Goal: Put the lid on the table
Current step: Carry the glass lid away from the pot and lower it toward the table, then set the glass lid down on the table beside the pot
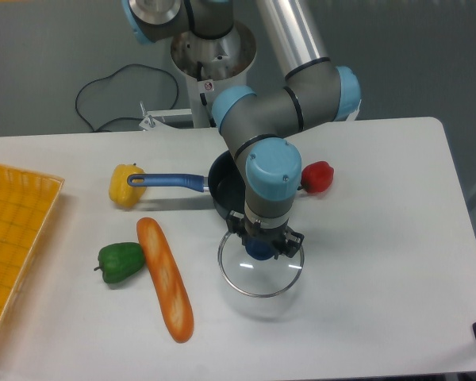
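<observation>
The round glass lid with its thin metal rim hangs just above the white table, a little in front of the dark pan. My gripper points straight down and is shut on the lid's blue knob. A faint shadow of the lid lies on the tabletop just below it. The pan with its blue handle stands behind the gripper, partly hidden by my wrist.
A long bread loaf and a green pepper lie to the lid's left. A yellow pepper sits at the pan handle's end, a red pepper to the pan's right. A yellow gridded tray is at the far left.
</observation>
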`<state>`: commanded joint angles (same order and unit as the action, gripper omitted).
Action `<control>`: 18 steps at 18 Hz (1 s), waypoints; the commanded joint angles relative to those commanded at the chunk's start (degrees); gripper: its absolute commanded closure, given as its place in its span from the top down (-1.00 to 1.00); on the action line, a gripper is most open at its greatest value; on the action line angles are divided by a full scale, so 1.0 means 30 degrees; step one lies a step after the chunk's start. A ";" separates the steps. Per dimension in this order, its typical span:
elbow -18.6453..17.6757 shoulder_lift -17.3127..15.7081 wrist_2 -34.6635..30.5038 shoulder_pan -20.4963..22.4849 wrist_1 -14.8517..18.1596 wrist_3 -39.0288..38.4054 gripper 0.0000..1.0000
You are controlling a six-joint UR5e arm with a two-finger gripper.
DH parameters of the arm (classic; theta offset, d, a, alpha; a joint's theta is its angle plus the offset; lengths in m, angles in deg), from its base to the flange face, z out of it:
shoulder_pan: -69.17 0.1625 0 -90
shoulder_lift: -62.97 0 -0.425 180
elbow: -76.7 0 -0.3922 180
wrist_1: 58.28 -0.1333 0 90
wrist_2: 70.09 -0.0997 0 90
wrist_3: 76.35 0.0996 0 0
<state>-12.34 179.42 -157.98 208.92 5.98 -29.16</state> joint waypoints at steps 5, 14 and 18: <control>0.0000 0.0412 0.0000 -0.0207 -0.0296 0.0087 0.41; 0.0000 0.0822 0.0000 -0.0353 -0.0470 0.0146 0.42; 0.0000 0.0998 -0.0029 -0.0383 -0.0501 0.0204 0.43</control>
<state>-12.34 182.42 -158.07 207.77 4.48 -28.54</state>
